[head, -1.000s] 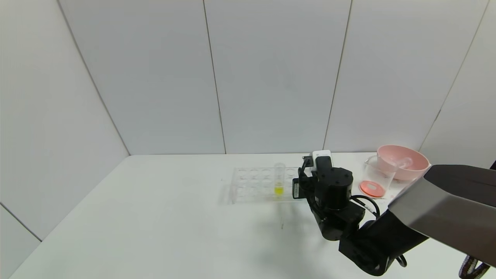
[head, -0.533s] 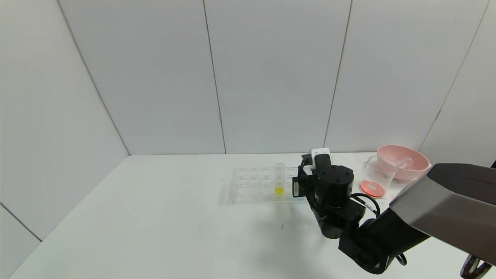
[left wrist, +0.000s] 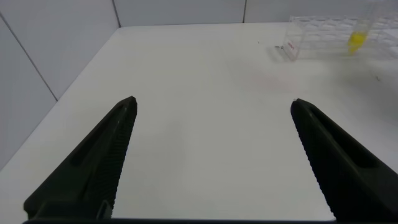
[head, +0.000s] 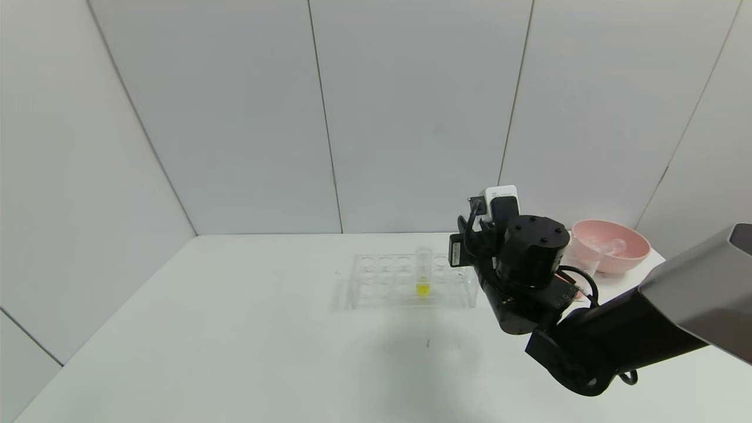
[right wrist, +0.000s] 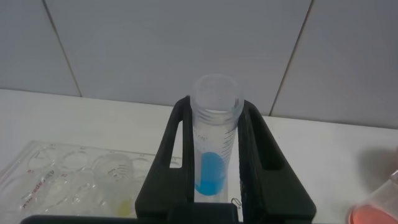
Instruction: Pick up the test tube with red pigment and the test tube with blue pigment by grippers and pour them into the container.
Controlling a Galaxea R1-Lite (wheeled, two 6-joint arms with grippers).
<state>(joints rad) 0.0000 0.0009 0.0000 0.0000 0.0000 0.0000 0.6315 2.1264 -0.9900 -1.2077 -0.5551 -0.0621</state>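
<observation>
While the right pincer (right wrist: 214, 155) clamps the test tube with blue pigment (right wrist: 213, 146) upright between its two black fingers (right wrist: 171, 155), its arm hangs raised over the right part of the table (head: 235, 329), just right of the clear tube rack (head: 385, 282). Blue liquid sits low in the tube, whose open mouth stands above the fingertips. In the head view the arm's black wrist hides the tube itself.

On the white table the rack lies near the far edge, a little right of the middle, with one tube of yellow liquid (head: 423, 276) standing upright in it. Toward the far right corner sits the pink bowl (head: 614, 244). The container (right wrist: 379, 208) shows only as a reddish sliver at the border of the right wrist view; in the head view the arm covers part of it. The test tube with red pigment cannot be made out.

The left pincer (left wrist: 211, 109) hovers well above the left part of the table, its fingers (left wrist: 99, 158) spread wide with nothing between them, well apart from the rack.

Pale grey wall panels (head: 411, 117) with thin dark seams close off the far and side edges of the table.
</observation>
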